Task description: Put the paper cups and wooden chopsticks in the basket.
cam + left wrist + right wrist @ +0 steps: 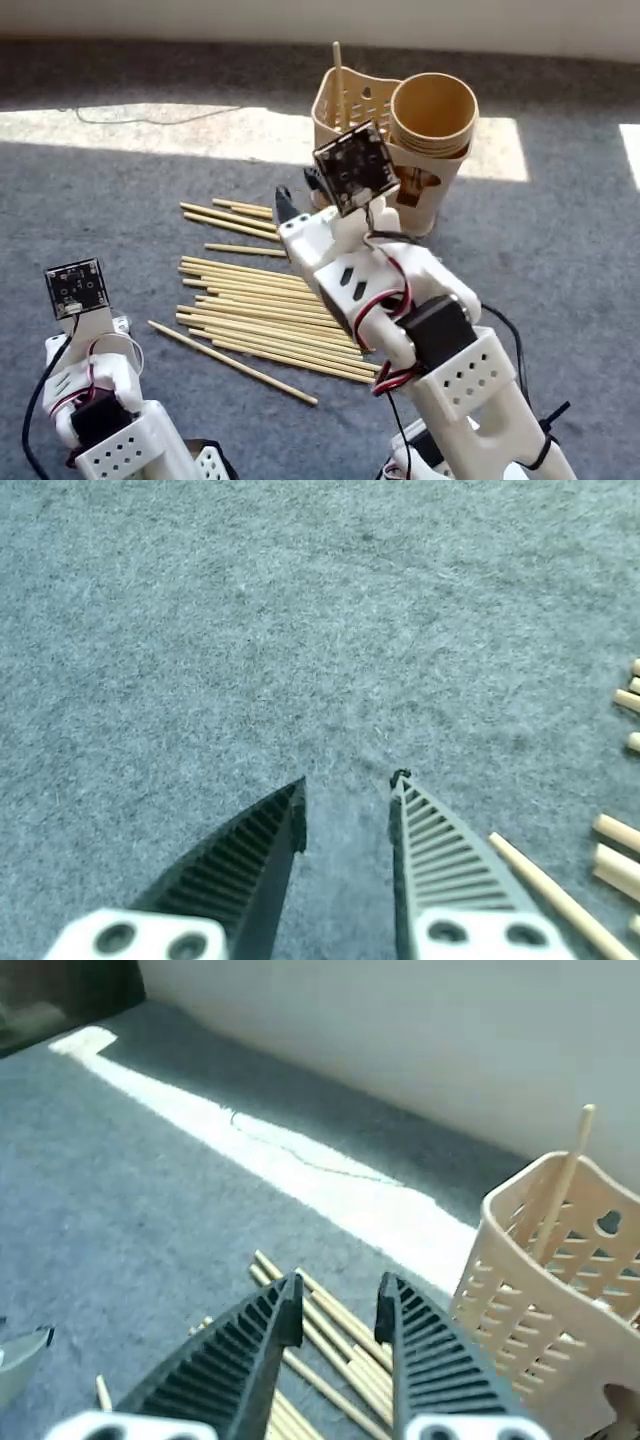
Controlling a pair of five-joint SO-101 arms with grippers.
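A beige slotted basket [345, 115] stands at the back of the carpet with stacked paper cups [433, 115] and one upright chopstick [338, 70] in it. Many wooden chopsticks [265, 310] lie loose on the carpet in front of it. My right gripper [338, 1285] hovers open above the far end of that pile [330, 1345], just short of the basket [540, 1280], with nothing between its fingers. My left gripper [350, 785] is open and empty over bare carpet, with the ends of chopsticks [620, 845] beside it. The left arm [80, 300] sits at the near left.
Grey carpet covers the floor, with a sunlit strip [150, 130] behind the chopsticks and a thin cable [130, 118] lying in it. One stray chopstick [230, 362] lies slanted nearest the arms. Open carpet lies to the left of the pile.
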